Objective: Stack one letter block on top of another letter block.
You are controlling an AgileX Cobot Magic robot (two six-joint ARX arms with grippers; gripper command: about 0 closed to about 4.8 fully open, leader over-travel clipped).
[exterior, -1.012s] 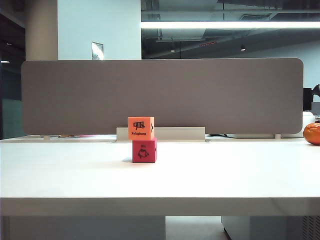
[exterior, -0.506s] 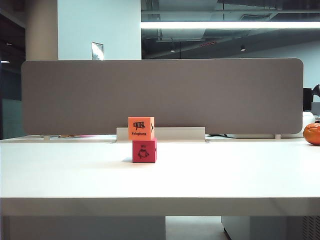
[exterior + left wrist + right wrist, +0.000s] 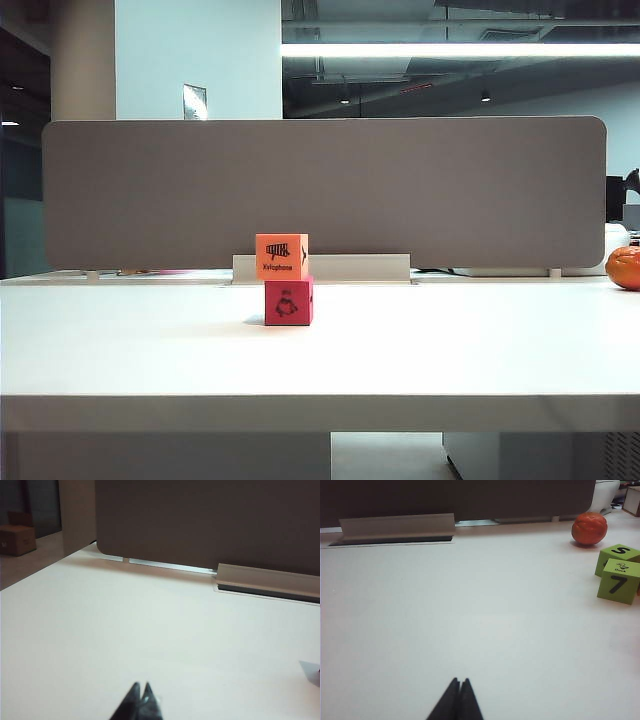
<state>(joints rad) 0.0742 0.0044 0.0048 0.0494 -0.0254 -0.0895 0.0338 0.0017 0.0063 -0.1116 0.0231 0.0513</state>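
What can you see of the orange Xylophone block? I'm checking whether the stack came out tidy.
The orange Xylophone block is a small matte cube, its front face showing a black xylophone drawing above the word "Xylophone". It sits upright and level on the pink-red block, shifted slightly left so that its left edge overhangs. Nothing else touches it; no gripper is near it. The stack stands mid-table before the grey divider.

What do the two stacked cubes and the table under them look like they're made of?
Orange letter block on the pink-red letter block: matte, evenly coloured faces with printed black drawings and slightly soft edges, so probably foam or painted wood; I can't tell which. Table: smooth white top with a soft sheen, likely laminate.
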